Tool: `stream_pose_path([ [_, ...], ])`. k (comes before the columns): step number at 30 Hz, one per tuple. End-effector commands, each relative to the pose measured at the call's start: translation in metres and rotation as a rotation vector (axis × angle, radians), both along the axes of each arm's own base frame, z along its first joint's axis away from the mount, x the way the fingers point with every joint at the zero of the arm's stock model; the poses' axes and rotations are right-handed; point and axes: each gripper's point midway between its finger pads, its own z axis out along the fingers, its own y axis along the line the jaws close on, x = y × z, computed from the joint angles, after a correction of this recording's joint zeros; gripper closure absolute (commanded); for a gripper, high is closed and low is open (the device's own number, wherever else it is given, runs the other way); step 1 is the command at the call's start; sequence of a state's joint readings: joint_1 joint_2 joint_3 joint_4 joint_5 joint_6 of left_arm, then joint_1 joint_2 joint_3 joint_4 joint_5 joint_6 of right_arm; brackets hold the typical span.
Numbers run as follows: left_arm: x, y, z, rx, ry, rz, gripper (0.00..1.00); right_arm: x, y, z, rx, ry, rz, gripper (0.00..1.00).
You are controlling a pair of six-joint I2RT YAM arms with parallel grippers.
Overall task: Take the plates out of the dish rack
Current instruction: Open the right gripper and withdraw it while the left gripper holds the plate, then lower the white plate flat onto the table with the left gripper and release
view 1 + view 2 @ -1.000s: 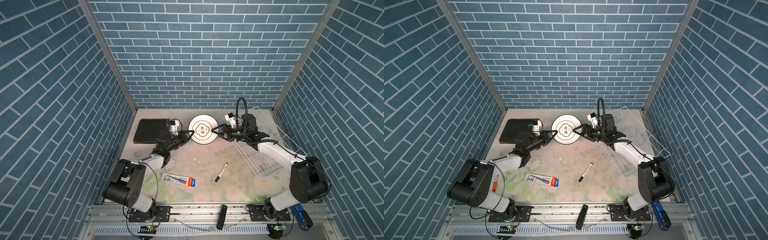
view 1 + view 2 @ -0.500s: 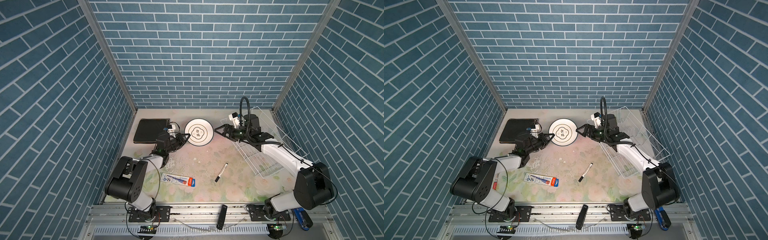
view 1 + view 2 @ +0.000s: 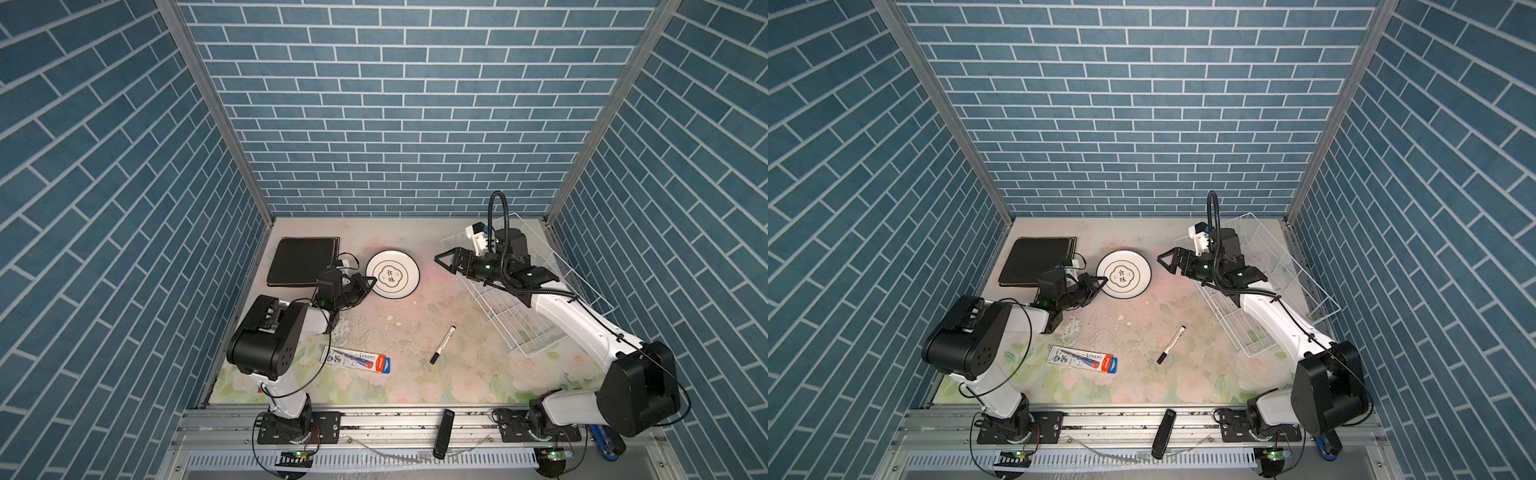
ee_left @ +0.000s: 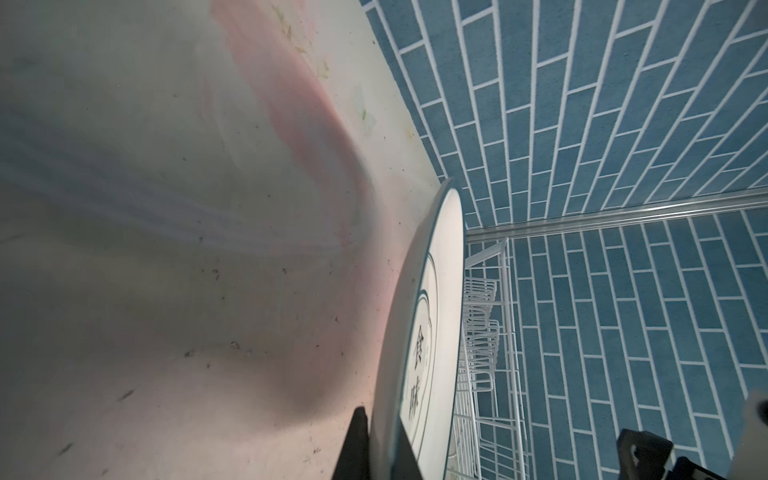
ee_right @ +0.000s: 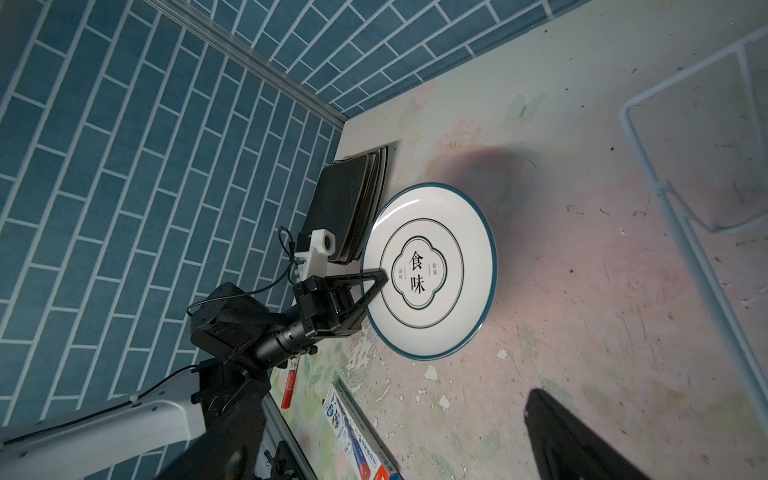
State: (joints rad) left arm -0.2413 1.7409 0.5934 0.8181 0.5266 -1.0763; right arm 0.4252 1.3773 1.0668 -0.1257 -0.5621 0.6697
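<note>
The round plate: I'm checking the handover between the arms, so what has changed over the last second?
The left end effector, shut on the rim of the round plate, pulled it slightly left and toward the front, nearer the stack of square plates. The open right end effector drew back from the plate's right rim toward the dish rack. Stack, rack, marker and packet stayed put.

On the worktop, stacked plates lie back left, the round plate just right of them, the dish rack along the right; marker and packet nearer the front
</note>
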Motion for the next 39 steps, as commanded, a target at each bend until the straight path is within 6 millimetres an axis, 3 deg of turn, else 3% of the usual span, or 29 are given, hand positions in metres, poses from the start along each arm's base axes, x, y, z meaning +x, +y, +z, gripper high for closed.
stream_pose_path([
  [1, 0.014, 0.000, 0.012, 0.013, -0.059, 0.001, 1.00, -0.001, -0.005, 0.004, -0.032, -0.041, -0.003, 0.01],
  [23, 0.026, 0.015, -0.025, 0.119, 0.021, 0.038, 1.00, -0.004, -0.008, 0.000, -0.070, -0.044, 0.010, 0.01],
  [39, 0.036, 0.017, -0.033, 0.141, 0.043, 0.040, 1.00, -0.004, -0.010, -0.004, -0.089, -0.035, 0.007, 0.01],
])
